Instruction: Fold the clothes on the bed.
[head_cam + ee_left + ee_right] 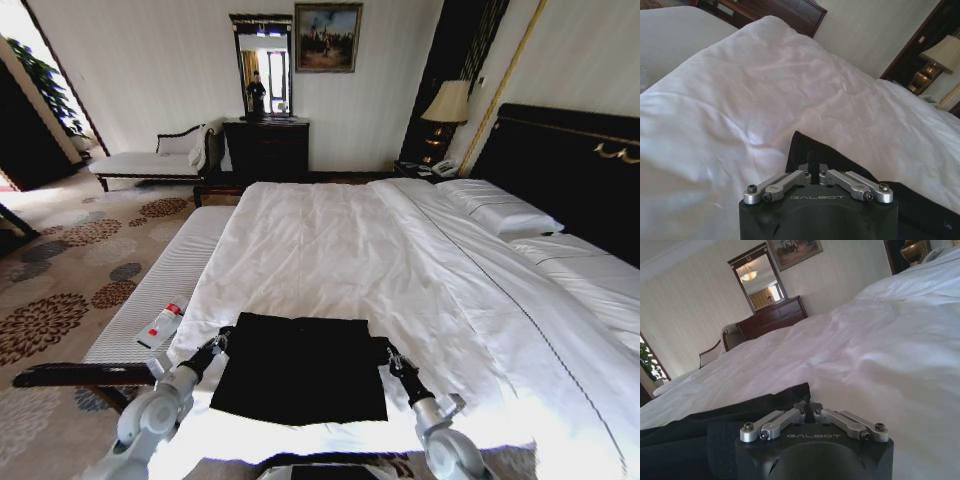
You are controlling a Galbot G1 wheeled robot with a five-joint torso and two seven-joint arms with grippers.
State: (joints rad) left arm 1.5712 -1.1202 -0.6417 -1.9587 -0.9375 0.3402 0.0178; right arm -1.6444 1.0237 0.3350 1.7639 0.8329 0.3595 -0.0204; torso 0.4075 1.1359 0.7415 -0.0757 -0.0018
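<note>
The clothes [300,370] are a black shirt lying flat as a rough rectangle on the white duvet of the bed [400,250], close to its near edge. My left gripper [222,340] sits at the shirt's far left corner. In the left wrist view the left gripper [814,167] is drawn shut on the edge of the black fabric [920,200]. My right gripper [385,352] sits at the far right corner. The right wrist view shows the right gripper [808,407] pinched shut at the corner of the black cloth [715,420]. A small light mark shows on the shirt.
A striped bench [170,280] runs along the bed's left side, with a white and red object [162,323] on it. Pillows [500,210] and a dark headboard [570,160] are at the right. A dresser with mirror [266,145] and a chaise [150,160] stand at the far wall.
</note>
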